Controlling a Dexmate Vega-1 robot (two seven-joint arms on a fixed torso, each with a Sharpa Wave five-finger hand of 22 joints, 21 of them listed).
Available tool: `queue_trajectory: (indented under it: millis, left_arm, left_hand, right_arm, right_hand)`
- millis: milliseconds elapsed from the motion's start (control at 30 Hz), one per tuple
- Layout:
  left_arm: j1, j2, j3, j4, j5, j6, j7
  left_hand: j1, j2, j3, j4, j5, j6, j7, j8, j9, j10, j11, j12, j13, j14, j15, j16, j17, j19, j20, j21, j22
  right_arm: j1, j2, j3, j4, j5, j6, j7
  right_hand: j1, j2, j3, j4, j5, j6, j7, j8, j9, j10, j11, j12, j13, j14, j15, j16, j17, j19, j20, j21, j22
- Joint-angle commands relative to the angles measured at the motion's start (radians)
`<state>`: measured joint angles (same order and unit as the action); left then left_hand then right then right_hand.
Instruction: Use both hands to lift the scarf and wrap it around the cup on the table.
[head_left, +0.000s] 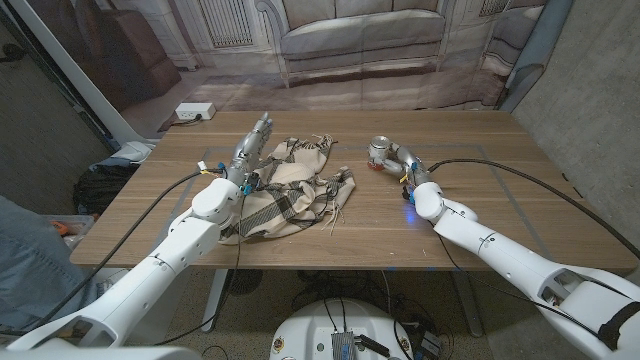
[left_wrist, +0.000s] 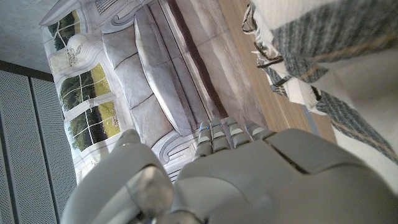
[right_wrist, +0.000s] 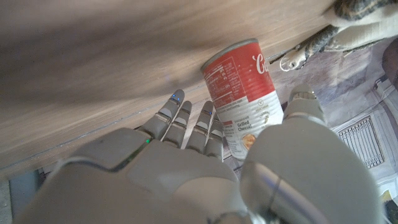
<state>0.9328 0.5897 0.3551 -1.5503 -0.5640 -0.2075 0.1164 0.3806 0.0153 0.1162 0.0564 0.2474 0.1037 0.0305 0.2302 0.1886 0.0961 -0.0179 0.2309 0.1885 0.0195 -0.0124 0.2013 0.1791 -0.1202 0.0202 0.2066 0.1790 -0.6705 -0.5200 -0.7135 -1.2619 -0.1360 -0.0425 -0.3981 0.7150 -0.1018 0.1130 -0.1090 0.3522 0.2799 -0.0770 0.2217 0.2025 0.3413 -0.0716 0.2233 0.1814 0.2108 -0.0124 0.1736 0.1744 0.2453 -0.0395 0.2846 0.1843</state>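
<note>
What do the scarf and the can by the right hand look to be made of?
Scarf: soft woven cloth, cream with dark stripes and fringed ends, matte and crumpled. Can: likely metal, wrapped in a glossy red-and-white printed paper label.

Scarf: cream with dark plaid stripes, crumpled in a heap, table centre-left. Cup is actually a red-and-white soup can, standing upright, well right of the scarf.
</note>
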Motion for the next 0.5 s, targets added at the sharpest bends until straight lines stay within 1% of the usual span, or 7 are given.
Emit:
queue_trajectory:
  millis: [33, 233, 267, 400, 467, 500]
  left_arm:
    - [-0.013, -0.008, 0.012, 0.012, 0.003, -0.001, -0.008]
    - [-0.01, -0.008, 0.011, 0.01, 0.001, 0.002, -0.004]
    - [-0.009, -0.008, 0.011, 0.01, 0.0, 0.003, -0.004]
    - [-0.007, -0.009, 0.01, 0.01, -0.002, -0.001, -0.004]
    - [-0.006, -0.009, 0.009, 0.008, -0.002, -0.001, -0.004]
    - [-0.005, -0.009, 0.009, 0.008, -0.003, -0.001, -0.003]
  left_hand:
    - [-0.001, 0.005, -0.002, 0.003, -0.002, 0.009, -0.001, -0.004, 0.002, 0.01, 0.0, -0.005, 0.003, 0.006, 0.001, -0.005, 0.003, -0.002, 0.006, 0.0, 0.005]
    - [0.0, 0.007, -0.002, 0.003, -0.003, 0.012, 0.0, -0.004, 0.002, 0.012, 0.0, -0.005, 0.003, 0.006, 0.001, -0.006, 0.003, -0.003, 0.006, -0.001, 0.005]
    - [0.0, 0.007, -0.002, 0.003, -0.003, 0.013, 0.0, -0.004, 0.002, 0.012, 0.001, -0.006, 0.003, 0.006, 0.002, -0.006, 0.003, -0.003, 0.007, -0.001, 0.005]
    - [0.001, 0.008, -0.002, 0.003, -0.004, 0.011, -0.001, -0.005, 0.002, 0.012, 0.0, -0.006, 0.003, 0.006, 0.001, -0.006, 0.003, -0.003, 0.007, -0.001, 0.005]
    - [0.001, 0.008, -0.002, 0.003, -0.004, 0.011, -0.001, -0.005, 0.002, 0.012, 0.001, -0.006, 0.003, 0.006, 0.001, -0.006, 0.003, -0.004, 0.008, -0.001, 0.005]
    - [0.001, 0.009, -0.002, 0.003, -0.005, 0.012, 0.0, -0.005, 0.002, 0.012, 0.002, -0.007, 0.003, 0.006, 0.001, -0.007, 0.003, -0.003, 0.008, -0.001, 0.005]
  right_arm:
    - [0.009, 0.004, -0.024, 0.015, -0.035, -0.037, -0.019]
    - [0.021, 0.03, -0.034, 0.053, -0.039, -0.033, -0.04]
    - [0.024, 0.033, -0.038, 0.059, -0.041, -0.032, -0.04]
    - [0.037, 0.049, -0.049, 0.086, -0.042, -0.031, -0.042]
    - [0.041, 0.058, -0.052, 0.1, -0.039, -0.028, -0.043]
    - [0.043, 0.062, -0.055, 0.108, -0.041, -0.024, -0.049]
  right_hand:
    - [-0.005, 0.002, -0.002, 0.002, 0.007, 0.0, 0.001, -0.002, 0.004, -0.006, -0.004, -0.003, 0.002, -0.005, 0.001, -0.001, 0.005, -0.004, 0.001, -0.005, 0.002]
    - [-0.005, 0.004, -0.005, 0.003, 0.008, -0.002, -0.006, -0.004, 0.004, 0.009, -0.012, 0.003, 0.002, 0.005, -0.001, 0.006, 0.005, 0.002, 0.001, -0.005, 0.002]
    - [-0.006, 0.006, -0.005, 0.004, 0.009, 0.004, -0.012, -0.002, 0.004, 0.017, -0.014, 0.006, 0.003, 0.01, -0.002, 0.009, 0.005, 0.006, -0.001, -0.005, 0.002]
    - [-0.001, 0.009, -0.007, 0.003, 0.011, 0.012, -0.016, 0.0, 0.005, 0.047, -0.026, 0.016, 0.004, 0.023, -0.004, 0.013, 0.005, 0.013, 0.0, -0.007, 0.002]
    - [-0.002, 0.009, -0.008, 0.003, 0.011, 0.018, -0.02, 0.002, 0.005, 0.053, -0.025, 0.019, 0.004, 0.027, -0.004, 0.015, 0.005, 0.016, 0.001, -0.007, 0.002]
    - [-0.002, 0.01, -0.009, 0.004, 0.012, 0.025, -0.021, 0.004, 0.005, 0.06, -0.029, 0.021, 0.005, 0.034, -0.005, 0.017, 0.005, 0.021, 0.0, -0.006, 0.002]
